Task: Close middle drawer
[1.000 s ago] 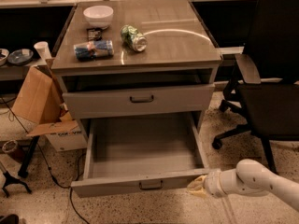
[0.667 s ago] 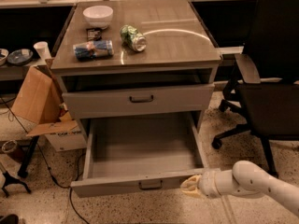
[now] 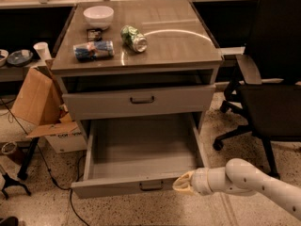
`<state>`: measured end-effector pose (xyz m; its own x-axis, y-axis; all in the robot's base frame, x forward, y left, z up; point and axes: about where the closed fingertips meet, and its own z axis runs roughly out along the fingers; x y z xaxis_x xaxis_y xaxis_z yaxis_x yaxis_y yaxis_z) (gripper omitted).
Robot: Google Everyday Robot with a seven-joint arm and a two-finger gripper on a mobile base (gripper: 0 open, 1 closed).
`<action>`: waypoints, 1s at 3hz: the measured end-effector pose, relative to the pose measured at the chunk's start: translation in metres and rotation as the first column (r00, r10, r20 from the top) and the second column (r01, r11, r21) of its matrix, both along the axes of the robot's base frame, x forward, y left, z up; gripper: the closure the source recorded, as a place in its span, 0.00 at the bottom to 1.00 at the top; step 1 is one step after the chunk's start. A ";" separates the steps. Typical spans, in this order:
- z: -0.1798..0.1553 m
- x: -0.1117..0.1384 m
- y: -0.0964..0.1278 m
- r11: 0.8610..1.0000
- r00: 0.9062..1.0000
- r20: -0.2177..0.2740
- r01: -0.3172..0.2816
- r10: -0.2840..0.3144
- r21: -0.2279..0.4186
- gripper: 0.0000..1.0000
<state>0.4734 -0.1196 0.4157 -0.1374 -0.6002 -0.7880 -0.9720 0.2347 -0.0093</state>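
Note:
The middle drawer [image 3: 117, 186] is pulled far out below the top drawer [image 3: 139, 101]. Its flat grey front has a small dark bar handle [image 3: 151, 186], and the plain grey tray inside holds nothing. My gripper [image 3: 182, 183] is low at the front right, its tan tip right at the right end of the drawer front, about level with the handle. My white arm [image 3: 254, 180] reaches in from the lower right. The lowest drawer is hidden under the open one.
On the cabinet top stand a white bowl [image 3: 99, 16], a green can [image 3: 133, 38] on its side and a blue can [image 3: 93, 50]. A black office chair [image 3: 270, 79] stands to the right. A cardboard box [image 3: 40, 102] and cables lie at the left.
My gripper has moved a little to the left, up to the right end of the middle drawer's front. The drawer stands as far out as before.

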 end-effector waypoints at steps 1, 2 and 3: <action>-0.002 0.005 0.003 1.000 1.000 0.003 0.005 -0.005 -0.007 0.13; -0.003 0.018 0.005 0.999 1.000 0.020 0.024 -0.024 -0.026 0.00; 0.002 0.038 0.009 0.998 0.998 0.053 0.045 -0.042 -0.055 0.00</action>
<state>0.5110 -0.1110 0.4179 -0.1242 -0.6379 -0.7600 -0.9589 0.2740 -0.0733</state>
